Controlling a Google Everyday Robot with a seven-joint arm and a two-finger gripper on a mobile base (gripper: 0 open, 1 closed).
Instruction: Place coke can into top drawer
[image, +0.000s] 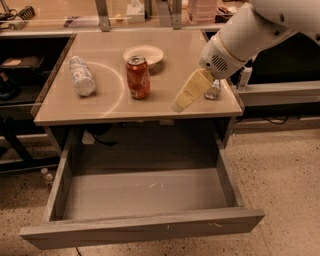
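The coke can (137, 77), red-orange with a silver top, stands upright near the middle of the tan cabinet top (110, 107). The top drawer (145, 227) below is pulled fully out, with nothing lying in it. My gripper (179, 105) hangs from the white arm at the right, its pale yellow fingers (190, 91) pointing down-left over the cabinet top, to the right of the coke can and apart from it. It holds nothing.
A clear white-labelled bottle (81, 75) lies on its side at the left of the top. A white bowl (144, 54) sits behind the can. A blue-and-silver can (213, 90) is mostly hidden behind my arm. Dark shelving flanks both sides.
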